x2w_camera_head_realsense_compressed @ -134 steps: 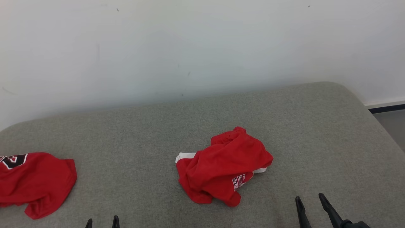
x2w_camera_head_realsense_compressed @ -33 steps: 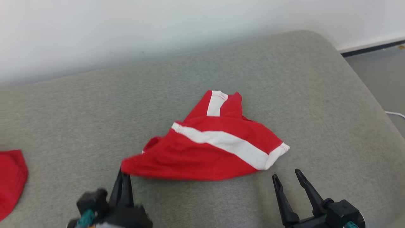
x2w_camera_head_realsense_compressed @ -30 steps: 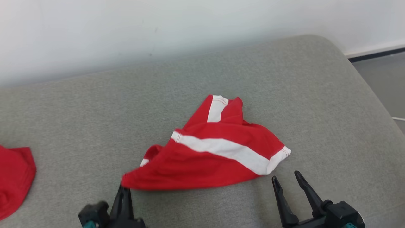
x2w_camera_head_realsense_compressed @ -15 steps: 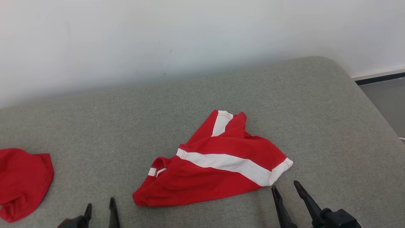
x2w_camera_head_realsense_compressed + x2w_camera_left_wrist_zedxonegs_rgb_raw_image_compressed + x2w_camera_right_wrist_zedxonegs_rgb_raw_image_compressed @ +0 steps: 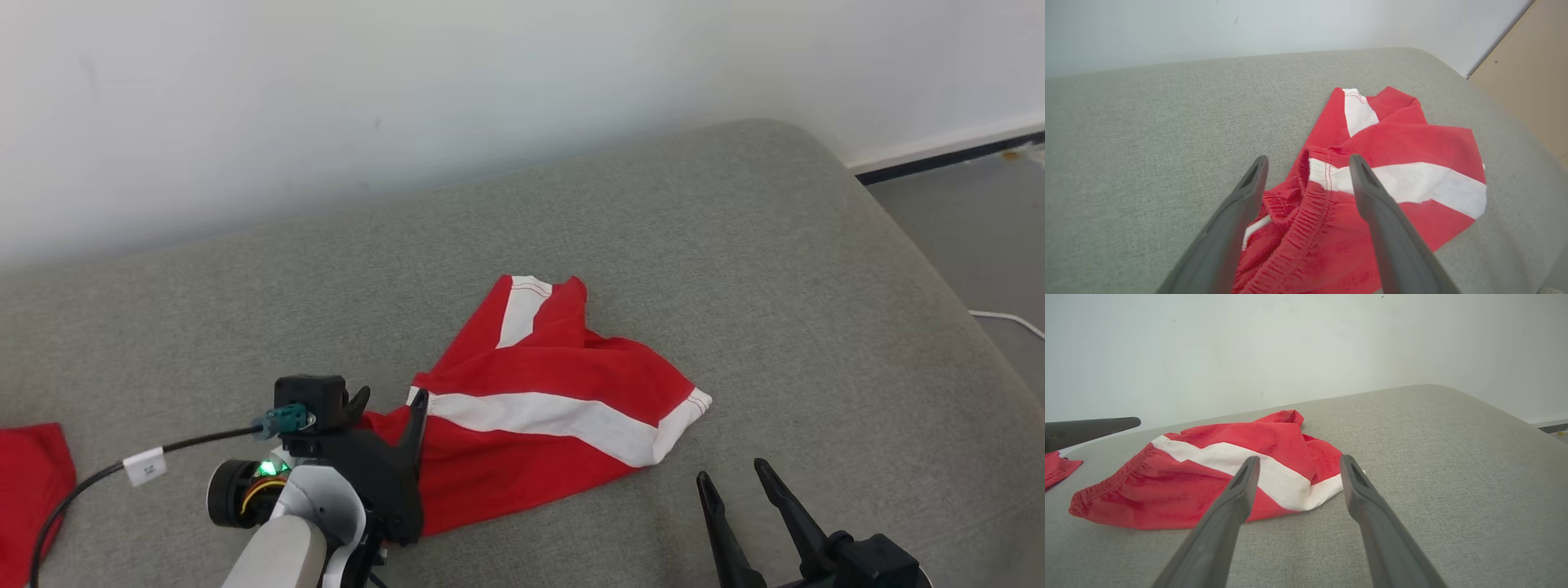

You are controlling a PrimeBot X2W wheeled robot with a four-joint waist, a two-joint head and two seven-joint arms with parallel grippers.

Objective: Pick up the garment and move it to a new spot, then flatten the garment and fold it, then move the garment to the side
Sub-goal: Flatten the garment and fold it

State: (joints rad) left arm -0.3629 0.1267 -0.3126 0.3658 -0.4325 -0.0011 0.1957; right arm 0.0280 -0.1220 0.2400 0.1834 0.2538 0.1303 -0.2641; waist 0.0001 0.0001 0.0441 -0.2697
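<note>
Red fabric shorts with a white stripe point(image 5: 563, 367) bunch beneath your left gripper point(image 5: 392, 394), jaws spread like your right gripper point(image 5: 731, 470), so clamping may snag several layers.

A grey fabric-covered padded surface point(image 5: 735, 245) stood against a plain white wall point(image 5: 408, 82); a dark baseboard point(image 5: 947, 153) edged the grey floor point(image 5: 980, 229).

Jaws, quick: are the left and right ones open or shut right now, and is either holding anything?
Left gripper: jaws open, straddling the waistband of the red garment, gripping nothing.
Right gripper: jaws open, empty, just short of the red garment.
</note>
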